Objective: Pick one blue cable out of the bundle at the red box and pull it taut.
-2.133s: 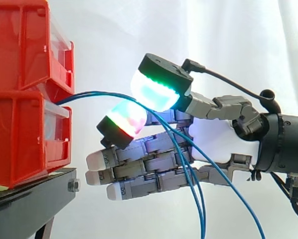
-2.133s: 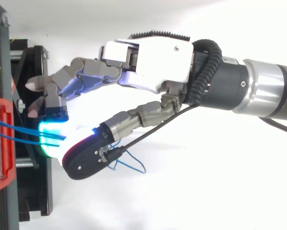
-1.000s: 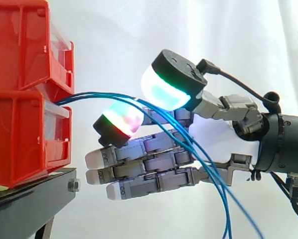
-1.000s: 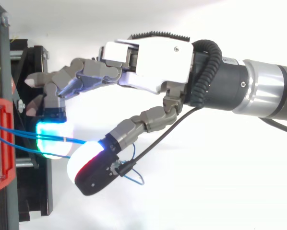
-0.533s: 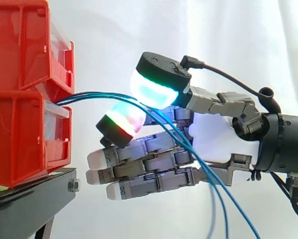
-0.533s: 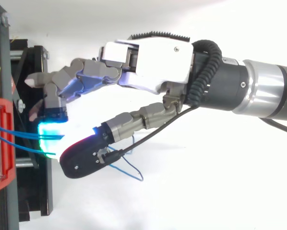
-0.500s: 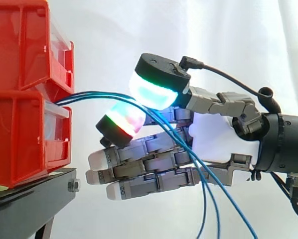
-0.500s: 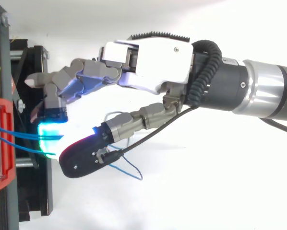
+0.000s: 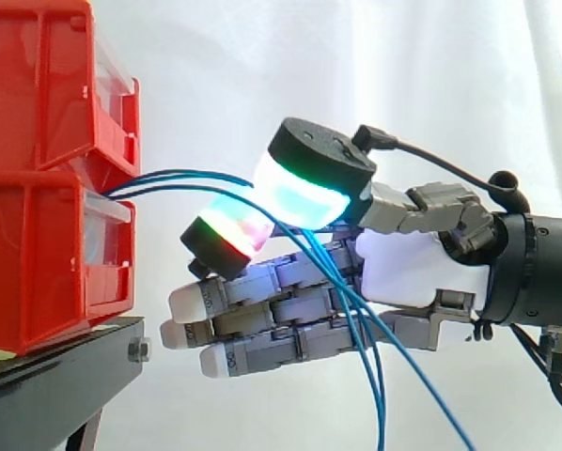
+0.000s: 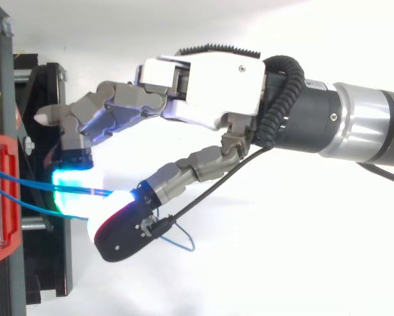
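Robot hand (image 10: 203,79): holding position by box (image 9: 37,254); clamping or not, cannot tell.
Cables (image 9: 196,174): swaying slightly, still drooping, none tightening.

Side cam sits level and close, looking across at the stacked red plastic bins (image 9: 46,235). Top cam looks straight down, equally close. Both catch the bin fronts, the thin blue cables (image 9: 182,176) and the grey-and-white robot hand (image 10: 210,82).

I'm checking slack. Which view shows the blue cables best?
Side view: the blue cables leave the red box, arc across the hand and hang slack below it. The top view shows short stretches near the box and a loop beside the hand.
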Available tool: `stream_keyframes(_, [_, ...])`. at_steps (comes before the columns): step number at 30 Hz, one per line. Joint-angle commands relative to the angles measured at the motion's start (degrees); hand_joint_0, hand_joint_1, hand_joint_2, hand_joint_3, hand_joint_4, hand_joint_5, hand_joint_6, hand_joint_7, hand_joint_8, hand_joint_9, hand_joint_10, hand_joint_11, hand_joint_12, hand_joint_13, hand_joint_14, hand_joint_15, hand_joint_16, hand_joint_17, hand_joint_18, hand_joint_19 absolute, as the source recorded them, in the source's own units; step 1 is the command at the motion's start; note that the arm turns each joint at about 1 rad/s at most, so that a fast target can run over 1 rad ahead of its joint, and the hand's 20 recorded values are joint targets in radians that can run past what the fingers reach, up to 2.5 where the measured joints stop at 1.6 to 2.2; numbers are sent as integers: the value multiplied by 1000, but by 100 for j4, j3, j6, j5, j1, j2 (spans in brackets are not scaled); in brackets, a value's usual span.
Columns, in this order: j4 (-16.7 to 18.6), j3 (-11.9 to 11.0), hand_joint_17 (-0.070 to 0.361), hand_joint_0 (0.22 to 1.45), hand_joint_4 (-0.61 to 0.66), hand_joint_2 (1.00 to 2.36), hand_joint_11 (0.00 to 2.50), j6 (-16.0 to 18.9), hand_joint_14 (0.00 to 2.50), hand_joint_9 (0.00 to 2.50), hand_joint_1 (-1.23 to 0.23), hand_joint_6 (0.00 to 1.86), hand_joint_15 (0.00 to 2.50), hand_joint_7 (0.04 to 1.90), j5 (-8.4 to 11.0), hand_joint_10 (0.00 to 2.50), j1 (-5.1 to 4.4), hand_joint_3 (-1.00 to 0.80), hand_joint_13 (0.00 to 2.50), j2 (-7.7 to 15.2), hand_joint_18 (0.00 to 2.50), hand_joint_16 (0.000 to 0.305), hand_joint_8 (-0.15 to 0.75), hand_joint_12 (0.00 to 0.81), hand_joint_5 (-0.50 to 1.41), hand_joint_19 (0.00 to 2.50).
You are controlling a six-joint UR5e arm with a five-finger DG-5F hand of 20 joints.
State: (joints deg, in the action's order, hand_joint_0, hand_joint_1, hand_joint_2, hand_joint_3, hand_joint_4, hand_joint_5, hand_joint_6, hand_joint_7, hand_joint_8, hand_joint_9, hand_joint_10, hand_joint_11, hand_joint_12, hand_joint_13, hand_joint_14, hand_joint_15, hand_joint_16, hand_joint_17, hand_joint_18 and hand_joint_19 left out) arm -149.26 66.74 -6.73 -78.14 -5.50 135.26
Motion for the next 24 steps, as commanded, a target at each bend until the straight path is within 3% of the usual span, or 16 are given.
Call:
stream_keyframes(1, [-7,-3,122,777,138,1000,363,5,0,570,-915,918,43,908,0,9,5,-500,257,0,342,54,321,377,-194,0])
stream_keyframes(5, [-7,-3,123,592,171,1000,370,5,2,573,-893,913,73,909,0,7,5,-500,251,0,325,55,323,380,-191,20])
stream_keyframes(7, [-7,-3,135,487,192,1000,363,5,3,598,-763,910,84,885,0,6,-4,-500,252,0,324,60,354,403,-187,50])
stream_keyframes(12, [-7,-12,127,537,167,1000,350,14,3,614,-573,898,102,910,0,7,5,-500,244,0,284,56,347,384,-181,93])
stream_keyframes(17, [-7,-12,121,587,145,1012,370,14,3,612,-600,900,107,967,0,7,5,-311,238,0,266,54,344,370,-183,114])
stream_keyframes(24, [-7,-29,146,597,188,1005,392,14,3,650,-658,941,110,897,0,5,-4,-107,286,0,348,65,400,422,-177,97])
